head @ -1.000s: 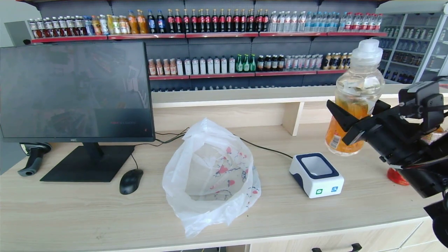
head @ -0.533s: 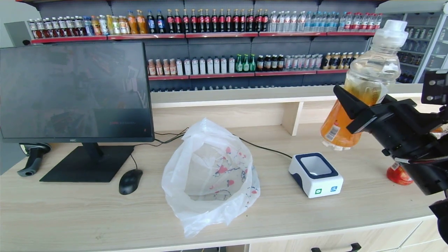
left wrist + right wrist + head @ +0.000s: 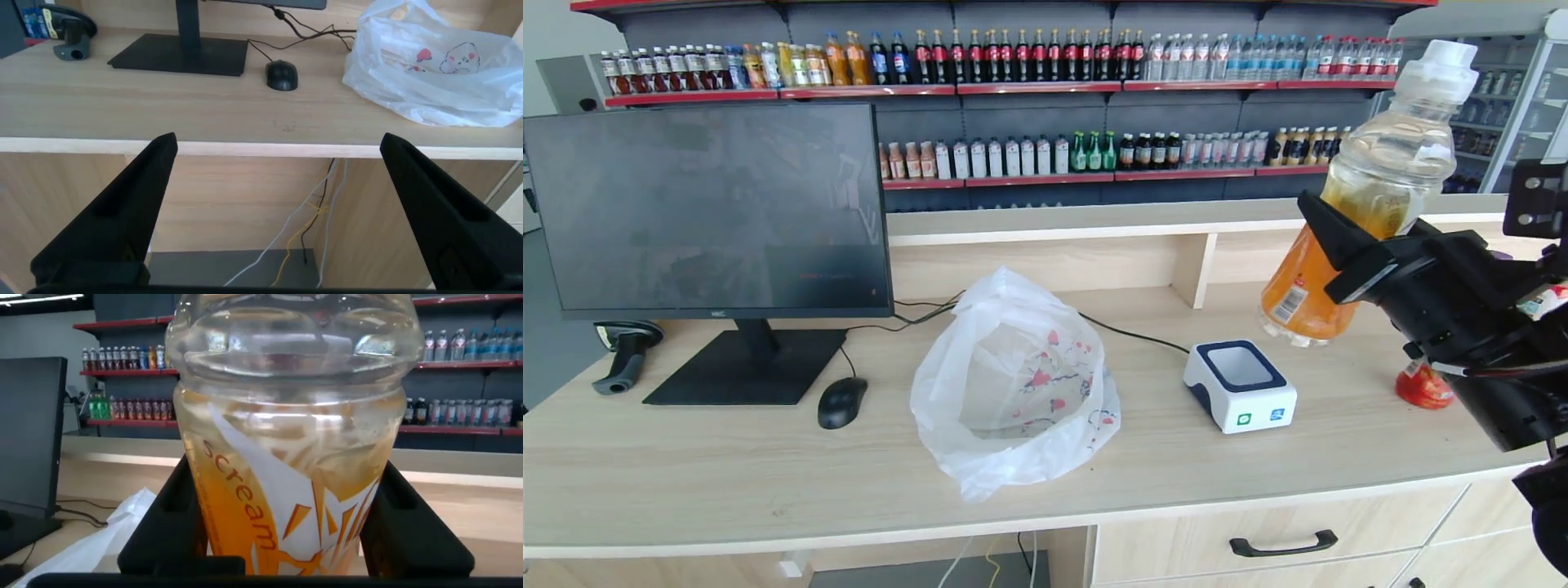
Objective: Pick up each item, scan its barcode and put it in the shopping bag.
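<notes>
Well, right gripper (image 3: 1364, 237) is clamped on the tilted bottle (image 3: 1376, 184) above and beside the scanner (image 3: 1240, 397), left gripper (image 3: 278, 147) jaws apart; barcode (image 3: 1290, 304) faces sideways, so the scan may miss.

Left gripper (image 3: 278, 147): 2 matte black fingers (image 3: 122, 212), flat and tapering. Right gripper (image 3: 1364, 237): same black plastic, blocky wrist (image 3: 1462, 318) behind.

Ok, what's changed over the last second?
The right claw, shut on the orange drink bottle, raised it and tilted its base toward the scanner. The head camera shifted too. The shopping bag, scanner and red item stayed put.
</notes>
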Available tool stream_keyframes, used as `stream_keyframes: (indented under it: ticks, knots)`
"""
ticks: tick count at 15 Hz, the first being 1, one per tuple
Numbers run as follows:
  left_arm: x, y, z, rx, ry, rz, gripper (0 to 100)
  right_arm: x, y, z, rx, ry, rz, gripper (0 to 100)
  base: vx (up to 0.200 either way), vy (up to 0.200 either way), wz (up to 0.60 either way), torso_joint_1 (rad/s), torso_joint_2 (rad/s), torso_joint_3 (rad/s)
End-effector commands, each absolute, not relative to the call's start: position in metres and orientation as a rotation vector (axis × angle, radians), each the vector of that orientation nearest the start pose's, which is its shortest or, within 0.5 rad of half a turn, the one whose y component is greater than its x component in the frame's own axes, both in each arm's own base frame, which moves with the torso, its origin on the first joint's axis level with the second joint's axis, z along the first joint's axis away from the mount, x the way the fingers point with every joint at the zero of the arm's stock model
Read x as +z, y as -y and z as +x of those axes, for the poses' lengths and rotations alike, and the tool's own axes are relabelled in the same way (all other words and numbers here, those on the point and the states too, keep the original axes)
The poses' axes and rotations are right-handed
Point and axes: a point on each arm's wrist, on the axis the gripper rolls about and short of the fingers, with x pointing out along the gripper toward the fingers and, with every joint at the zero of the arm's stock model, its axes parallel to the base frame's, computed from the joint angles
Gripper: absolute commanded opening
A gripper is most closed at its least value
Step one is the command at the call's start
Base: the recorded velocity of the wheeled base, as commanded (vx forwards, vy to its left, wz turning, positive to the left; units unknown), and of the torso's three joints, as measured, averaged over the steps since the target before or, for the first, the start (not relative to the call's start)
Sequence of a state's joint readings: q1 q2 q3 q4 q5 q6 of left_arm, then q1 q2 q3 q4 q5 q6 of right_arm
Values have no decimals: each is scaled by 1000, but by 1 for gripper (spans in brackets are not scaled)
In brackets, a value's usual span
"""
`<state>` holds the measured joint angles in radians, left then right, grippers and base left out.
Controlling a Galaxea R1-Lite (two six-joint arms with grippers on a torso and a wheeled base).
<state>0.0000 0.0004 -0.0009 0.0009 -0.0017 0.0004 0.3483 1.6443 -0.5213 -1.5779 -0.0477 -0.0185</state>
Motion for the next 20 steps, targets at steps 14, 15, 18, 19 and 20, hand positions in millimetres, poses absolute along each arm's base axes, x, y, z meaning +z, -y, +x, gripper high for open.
stream_keyframes:
  ticks: [14,15,18,19,20]
  knots:
    - [75,0,-23,-2,0,0,100,213,-82,232,290,414,79,0,0,71,43,4,3,0]
    - [75,0,-23,0,0,0,100,212,-80,231,284,411,78,0,0,0,600,7,2,2]
    - [75,0,-23,0,0,0,100,217,-78,227,283,430,80,0,0,0,400,-3,2,5]
    - [75,0,-23,-2,0,-2,100,218,-78,225,283,435,72,0,0,0,0,0,0,0]
    - [75,0,-23,-2,0,-2,100,219,-78,224,281,440,59,0,0,0,0,0,0,0]
